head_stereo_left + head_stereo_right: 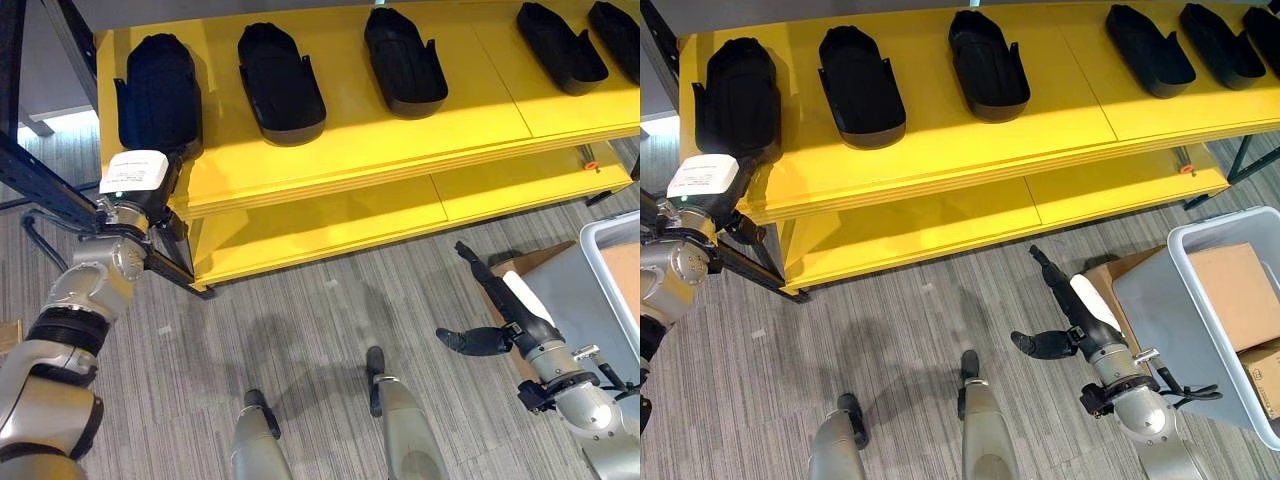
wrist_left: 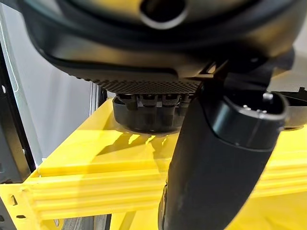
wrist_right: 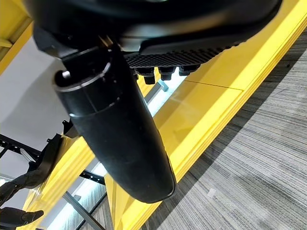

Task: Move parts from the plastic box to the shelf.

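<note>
1. Nearest: right hand, fingers straight, empty, hovering over floor beside plastic box.
2. Left hand at shelf left end, against leftmost part; grip unreadable.
3. Placing step; next, probably another part from box.

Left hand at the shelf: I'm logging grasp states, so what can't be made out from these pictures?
- Left hand: in the eye views its fingers are hidden behind the leftmost black part and its own white-labelled back; whether it grips is unreadable.
- Left wrist view: the hand's bulk covers most of that part.
- Grey plastic box: cut off by the edge; cardboard hides any parts.
- Right hand: open, holding nothing.
</note>
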Motion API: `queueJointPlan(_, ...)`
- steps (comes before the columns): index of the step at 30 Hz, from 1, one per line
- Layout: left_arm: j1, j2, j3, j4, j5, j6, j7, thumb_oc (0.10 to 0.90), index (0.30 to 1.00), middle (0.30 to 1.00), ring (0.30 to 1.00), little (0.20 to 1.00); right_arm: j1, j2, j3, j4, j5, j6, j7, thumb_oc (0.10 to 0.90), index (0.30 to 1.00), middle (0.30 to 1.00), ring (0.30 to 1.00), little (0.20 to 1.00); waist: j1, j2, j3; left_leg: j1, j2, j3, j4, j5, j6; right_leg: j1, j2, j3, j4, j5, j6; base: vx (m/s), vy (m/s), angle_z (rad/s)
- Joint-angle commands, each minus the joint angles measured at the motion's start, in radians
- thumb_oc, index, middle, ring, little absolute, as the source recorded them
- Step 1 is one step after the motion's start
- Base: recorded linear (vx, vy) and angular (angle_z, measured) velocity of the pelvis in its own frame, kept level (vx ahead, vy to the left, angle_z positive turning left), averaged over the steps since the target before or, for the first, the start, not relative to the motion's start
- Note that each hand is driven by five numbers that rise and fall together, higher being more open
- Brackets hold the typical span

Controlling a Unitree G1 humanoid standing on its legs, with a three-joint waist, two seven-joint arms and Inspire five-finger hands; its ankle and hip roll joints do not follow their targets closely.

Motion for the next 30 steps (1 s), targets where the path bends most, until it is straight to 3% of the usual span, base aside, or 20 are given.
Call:
queueJointPlan(1, -0.132, 0.014, 0.005, -0.002, -0.029, -0.006, 0.093, 0.900, 1.000, 1.000, 1.000, 1.000, -0.027, -0.052, -0.050, -0.071, 0.051, -0.085, -0.055, 0.900, 1.000, 1.000, 1.000, 1.000, -0.003, 0.002, -0.080, 0.010, -0.019, -0.010, -0.103, 0.081, 0.038, 0.029, -0.026, 0.015, 0.095, -0.129, 0.014, 0.00, 0.000, 0.00)
queueJointPlan(21, -0.117, 0.021, 0.010, -0.031, -0.024, -0.012, 0.096, 0.900, 1.000, 1.000, 1.000, 1.000, -0.032, -0.049, -0.054, -0.066, 0.051, -0.084, -0.058, 0.900, 1.000, 1.000, 1.000, 1.000, 0.001, 0.000, -0.078, 0.001, -0.020, -0.010, -0.101, 0.082, 0.039, 0.020, -0.026, 0.013, 0.103, -0.132, 0.014, 0.00, 0.000, 0.00)
queueJointPlan(30, 0.072, 0.064, 0.152, -0.214, -0.025, -0.038, 0.092, 0.900, 1.000, 1.000, 1.000, 1.000, -0.035, -0.036, -0.065, -0.065, 0.039, -0.082, -0.057, 0.900, 1.000, 1.000, 1.000, 1.000, 0.021, 0.007, -0.074, 0.003, -0.022, -0.017, -0.107, 0.082, 0.040, 0.025, -0.027, 0.009, 0.103, -0.135, 0.010, 0.00, 0.000, 0.00)
